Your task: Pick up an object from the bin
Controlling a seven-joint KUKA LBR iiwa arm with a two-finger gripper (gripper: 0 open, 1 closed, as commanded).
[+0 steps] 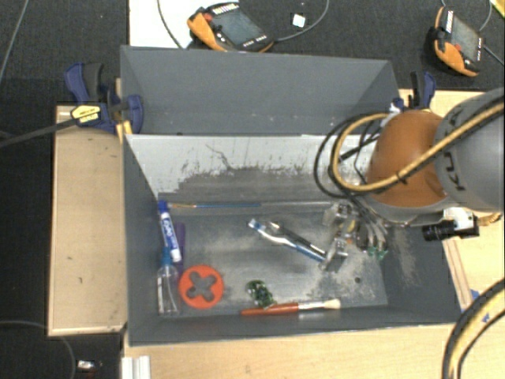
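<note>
One grey arm (477,152) comes into the camera view from the right side and bends down into the grey bin (260,101). An orange cover (402,160) sits on its wrist. Black and yellow cables (347,144) loop round the cover. The claw (339,251) hangs low, near the floor of the bin, in the right part. It is too dark and crowded there to tell if the claw is spread or pressed together.

Nearest to the claw is a toothbrush (286,239), blue and white. It lies flat in the middle of the floor, slanting from upper left to lower right. Its right end is just beside the claw. Whether the two touch cannot be told.

A thin stick (237,206) lies along the back of the floor. By the left wall lies a blue and white tube (169,234), and below it a clear thing (165,289). A round orange disc (201,285) with a grey cross in it lies just beside the clear thing, at the front left. A small green thing (259,292) lies near the front, in the middle. A paint brush (288,309) with a red handle lies along the front wall, its pale bristles pointing right.
</note>
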